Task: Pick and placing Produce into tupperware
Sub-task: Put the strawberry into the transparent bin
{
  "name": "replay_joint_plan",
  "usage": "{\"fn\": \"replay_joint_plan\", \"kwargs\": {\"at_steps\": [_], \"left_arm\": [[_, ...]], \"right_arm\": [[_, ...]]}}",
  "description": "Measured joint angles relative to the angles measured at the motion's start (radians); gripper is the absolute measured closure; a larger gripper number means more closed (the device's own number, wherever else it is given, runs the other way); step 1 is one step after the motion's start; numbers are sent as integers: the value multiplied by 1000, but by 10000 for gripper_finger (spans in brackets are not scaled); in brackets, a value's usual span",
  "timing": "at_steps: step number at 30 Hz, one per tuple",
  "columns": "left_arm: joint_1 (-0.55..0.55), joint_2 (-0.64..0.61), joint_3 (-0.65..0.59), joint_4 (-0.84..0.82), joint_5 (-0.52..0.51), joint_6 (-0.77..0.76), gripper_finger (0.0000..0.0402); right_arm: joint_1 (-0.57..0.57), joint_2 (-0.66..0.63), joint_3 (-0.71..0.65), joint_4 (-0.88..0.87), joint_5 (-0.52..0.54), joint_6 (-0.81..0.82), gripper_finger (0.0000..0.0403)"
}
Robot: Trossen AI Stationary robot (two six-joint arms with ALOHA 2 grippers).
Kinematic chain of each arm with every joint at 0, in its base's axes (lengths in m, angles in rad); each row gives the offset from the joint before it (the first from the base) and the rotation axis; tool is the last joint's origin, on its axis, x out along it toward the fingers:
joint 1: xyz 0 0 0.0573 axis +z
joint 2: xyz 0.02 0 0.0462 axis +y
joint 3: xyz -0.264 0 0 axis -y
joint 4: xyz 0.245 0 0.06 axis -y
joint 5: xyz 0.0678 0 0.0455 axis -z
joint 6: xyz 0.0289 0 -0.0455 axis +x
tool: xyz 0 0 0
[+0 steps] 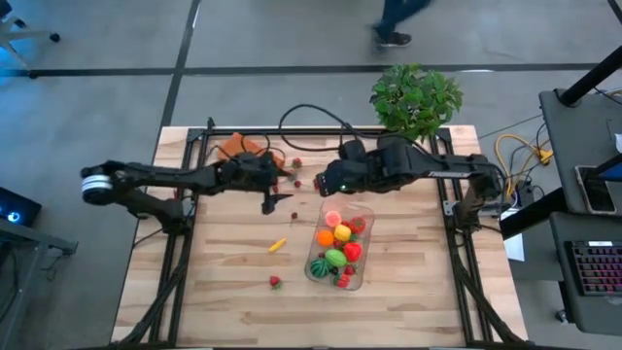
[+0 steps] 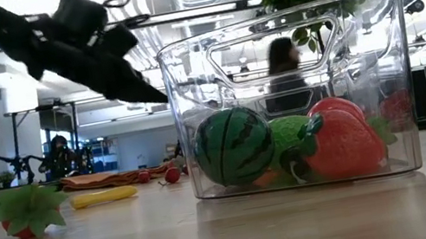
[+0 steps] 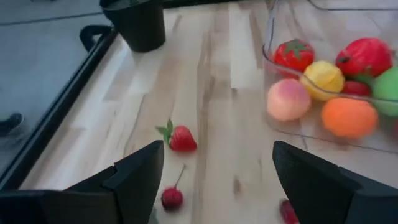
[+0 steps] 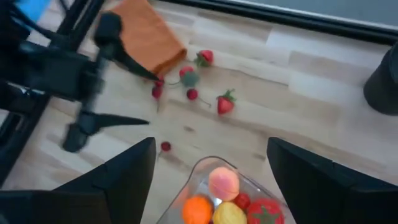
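Wood table (image 1: 224, 282), grey floor around; plant (image 1: 416, 97) top centre-right. Tub (image 1: 362, 275) right of centre (produce (image 1: 335, 258) inside), strays (image 1: 277, 245) left. Left gripper (image 1: 274, 199) spread; right gripper (image 1: 321, 181) spread, above tub's top edge. Lower-left table bare.

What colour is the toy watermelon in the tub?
Dark green with black stripes; the watermelon shows best in the low view.

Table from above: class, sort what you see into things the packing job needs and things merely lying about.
Job:
clear tub
toy fruit inside it
loose strawberry
yellow banana
small red fruits

Lying about:
potted plant
orange pad
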Motion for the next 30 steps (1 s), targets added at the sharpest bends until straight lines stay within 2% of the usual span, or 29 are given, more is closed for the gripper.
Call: {"fn": "replay_joint_plan", "kwargs": {"at_steps": [3,9,13,23,30], "left_arm": [[0,117,21,97,18,7,117],[0,337,152,87,46,-7,117],[3,435,254,48,-38,-100,117],[7,568,461,-202,-63,-163,117],[10,594,476,-207,-79,-210,117]], "right_arm": [[0,-13,1,2,5,-16,105],[7,-19,0,1,3,-17,105],[14,-22,0,-1,3,-18,110],[16,-22,0,-32,10,-44,110],[16,-22,0,-51,36,-52,117]]}}
